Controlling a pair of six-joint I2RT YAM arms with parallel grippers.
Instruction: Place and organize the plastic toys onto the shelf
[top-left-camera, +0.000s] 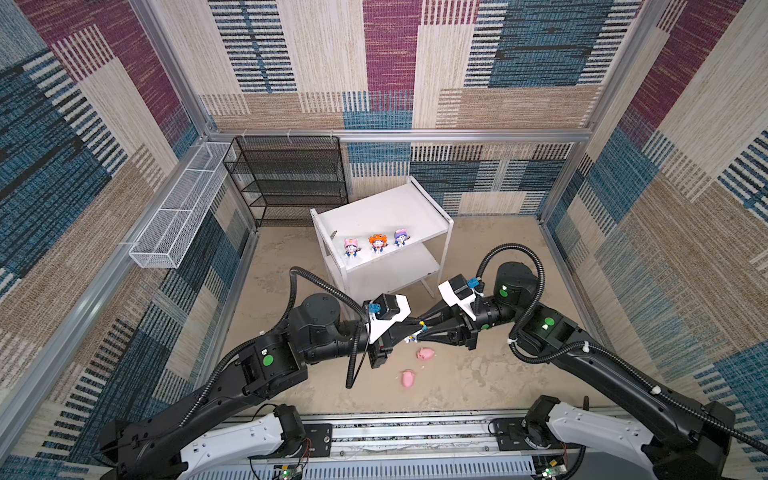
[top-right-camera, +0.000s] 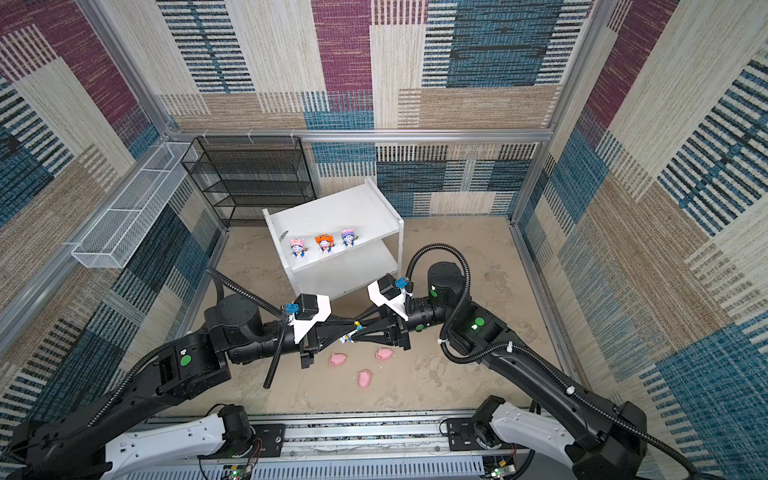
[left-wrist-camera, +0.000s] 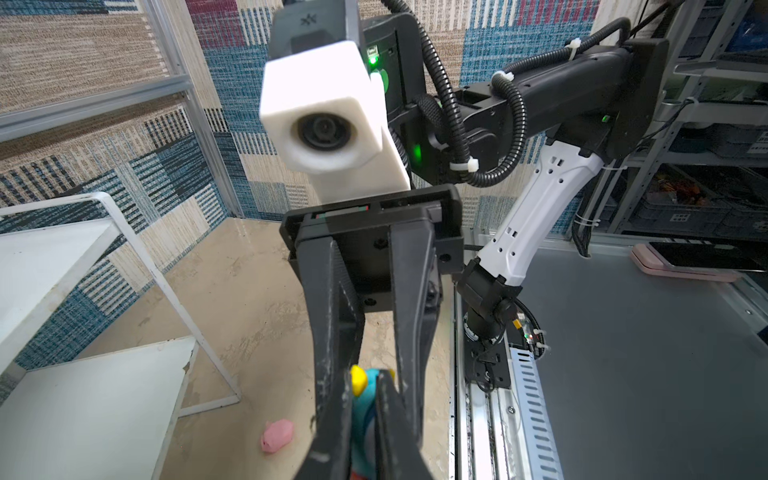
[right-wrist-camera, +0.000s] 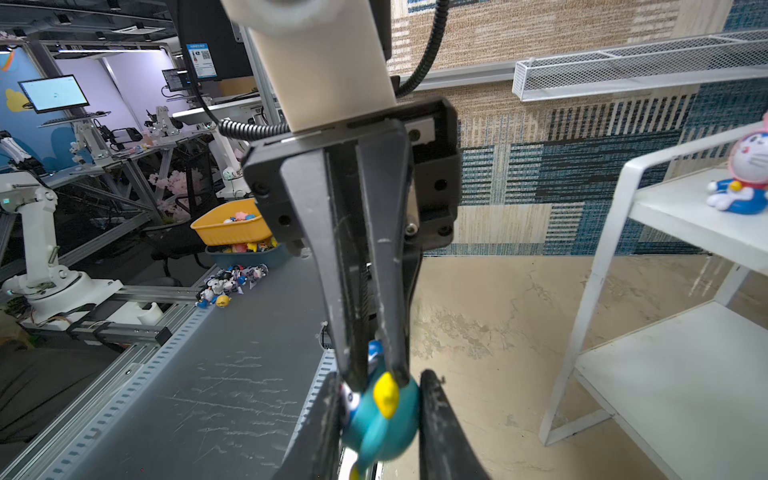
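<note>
A teal-hooded figurine hangs above the floor in front of the white shelf. Both grippers meet on it. My left gripper is shut on it, pinching a narrow part. My right gripper is shut on its teal hood from the opposite side. Pink-hooded, orange-hooded and purple-hooded figurines stand in a row at the front of the shelf's top board. Three pink pigs lie on the floor below the grippers. The shelf's lower board is bare.
A black wire-mesh rack stands against the back wall, left of the shelf. A long white wire-mesh basket hangs on the left wall. Patterned walls close in three sides. The arms' metal rail runs along the front edge.
</note>
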